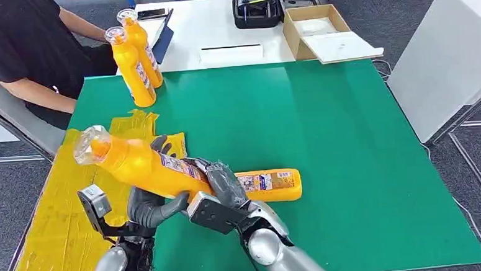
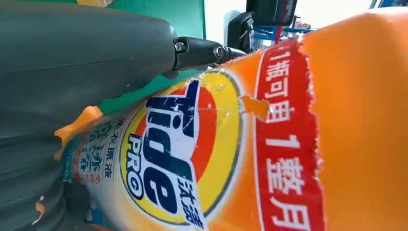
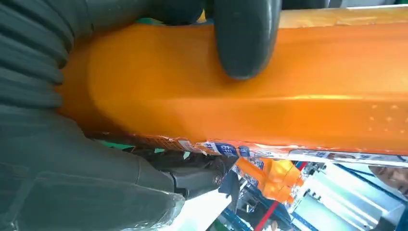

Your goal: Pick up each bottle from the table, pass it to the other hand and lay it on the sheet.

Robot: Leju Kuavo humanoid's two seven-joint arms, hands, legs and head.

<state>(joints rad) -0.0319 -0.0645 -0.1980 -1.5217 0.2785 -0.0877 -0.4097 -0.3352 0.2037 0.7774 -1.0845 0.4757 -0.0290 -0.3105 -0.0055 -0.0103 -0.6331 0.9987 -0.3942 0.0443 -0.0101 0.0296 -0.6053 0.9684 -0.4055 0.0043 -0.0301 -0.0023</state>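
An orange detergent bottle [image 1: 141, 165] is held tilted above the table's front left, its clear cap up and to the left. My left hand [image 1: 155, 209] grips it from below near the middle. My right hand [image 1: 223, 185] grips its lower end. The left wrist view has the bottle's label [image 2: 183, 154] close against that hand [image 2: 72, 62]. In the right wrist view a dark finger [image 3: 245, 43] wraps over the orange body [image 3: 288, 101]. A second bottle [image 1: 272, 185] lies flat on the green table [image 1: 324, 125], partly behind my right hand. Two more bottles [image 1: 132, 70] [image 1: 141, 46] stand at the far left. The yellow sheet [image 1: 53, 232] covers the left side.
A person in black [image 1: 22, 47] sits at the far left corner, an arm near the standing bottles. Behind the green table a white table [image 1: 220, 34] carries an open cardboard box [image 1: 319, 32], a black case [image 1: 256, 9] and a tablet. A white cabinet [image 1: 451, 50] stands at the right.
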